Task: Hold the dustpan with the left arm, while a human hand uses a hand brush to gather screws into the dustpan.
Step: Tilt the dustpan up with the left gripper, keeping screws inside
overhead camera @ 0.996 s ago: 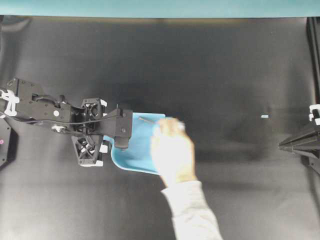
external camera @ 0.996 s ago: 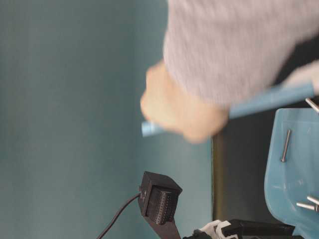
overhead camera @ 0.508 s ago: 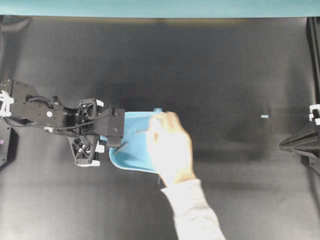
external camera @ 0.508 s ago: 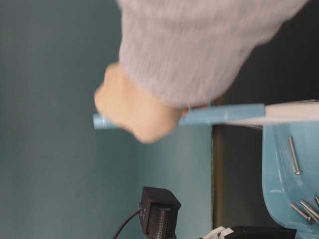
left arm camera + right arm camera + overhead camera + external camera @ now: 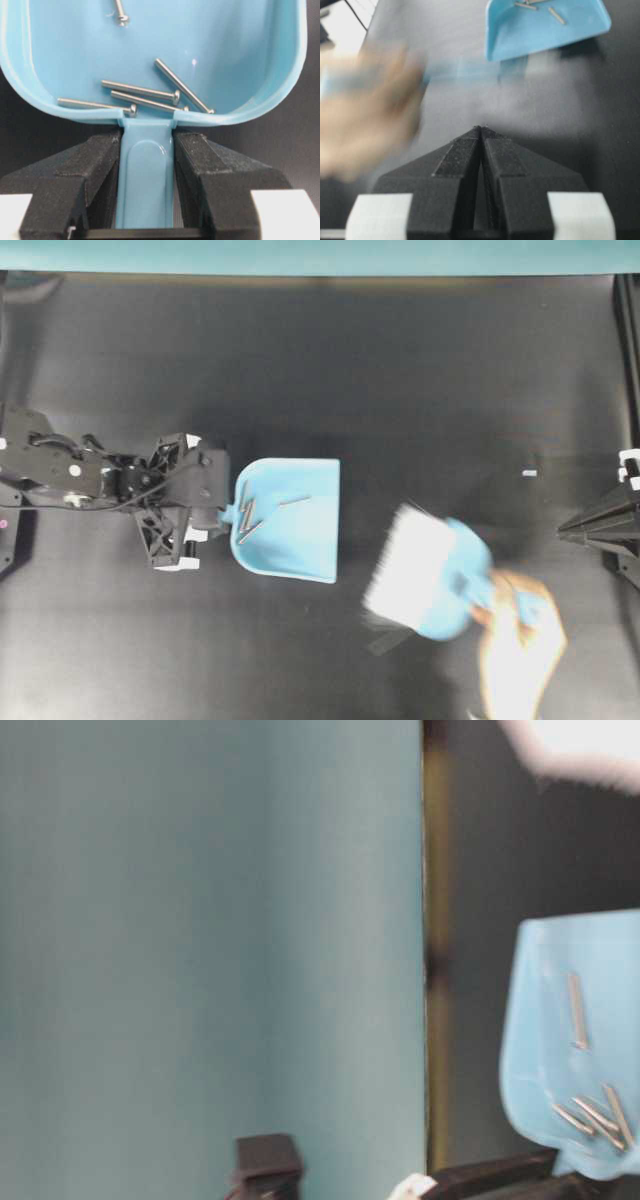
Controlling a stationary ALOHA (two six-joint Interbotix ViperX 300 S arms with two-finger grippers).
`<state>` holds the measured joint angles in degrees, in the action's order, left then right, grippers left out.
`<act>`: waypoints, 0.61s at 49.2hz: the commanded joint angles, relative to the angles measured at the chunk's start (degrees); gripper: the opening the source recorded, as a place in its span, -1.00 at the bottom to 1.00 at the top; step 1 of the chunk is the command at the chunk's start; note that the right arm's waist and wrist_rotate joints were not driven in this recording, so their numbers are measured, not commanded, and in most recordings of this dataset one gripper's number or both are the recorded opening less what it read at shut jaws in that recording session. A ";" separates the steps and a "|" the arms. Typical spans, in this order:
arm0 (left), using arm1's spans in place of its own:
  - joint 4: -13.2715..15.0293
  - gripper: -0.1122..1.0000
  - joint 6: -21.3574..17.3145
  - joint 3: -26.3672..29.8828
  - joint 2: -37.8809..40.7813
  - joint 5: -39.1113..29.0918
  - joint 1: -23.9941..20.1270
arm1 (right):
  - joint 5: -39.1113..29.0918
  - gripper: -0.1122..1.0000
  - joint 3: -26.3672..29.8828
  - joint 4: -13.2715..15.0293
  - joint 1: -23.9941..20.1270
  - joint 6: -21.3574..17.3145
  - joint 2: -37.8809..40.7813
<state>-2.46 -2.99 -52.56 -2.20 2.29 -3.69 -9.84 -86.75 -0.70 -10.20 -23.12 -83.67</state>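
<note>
Now dustpan [image 5: 300,535] mouth faces right, handle leftward.

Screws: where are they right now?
Overhead, left of centre: the screws lie inside the dustpan, bunched at its handle end by the left gripper.

**Black table, blue dustpan and 1 pale speck**

A matte black table [image 5: 400,370] fills the overhead view, with a teal band along its far edge. A blue dustpan [image 5: 300,535] sits left of the table's middle, its open mouth toward the right edge; whether it rests flat is unclear. 1 tiny pale blue speck [image 5: 529,473] lies near the right edge.
</note>
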 commanded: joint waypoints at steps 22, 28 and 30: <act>-0.09 -0.25 0.44 -2.55 -5.89 4.39 -0.09 | 0.26 -0.80 0.26 0.09 0.00 0.00 0.18; -0.09 -0.25 0.18 -2.64 -6.77 5.10 0.00 | 0.18 -0.80 0.26 0.09 0.00 0.00 0.18; -0.09 -0.25 0.09 -2.64 -7.03 5.62 -0.09 | 0.26 -0.80 0.26 0.18 0.00 0.00 0.18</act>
<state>-2.46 -2.64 -55.55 -7.91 6.50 -3.69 -9.84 -86.84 -0.70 -10.20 -23.20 -83.76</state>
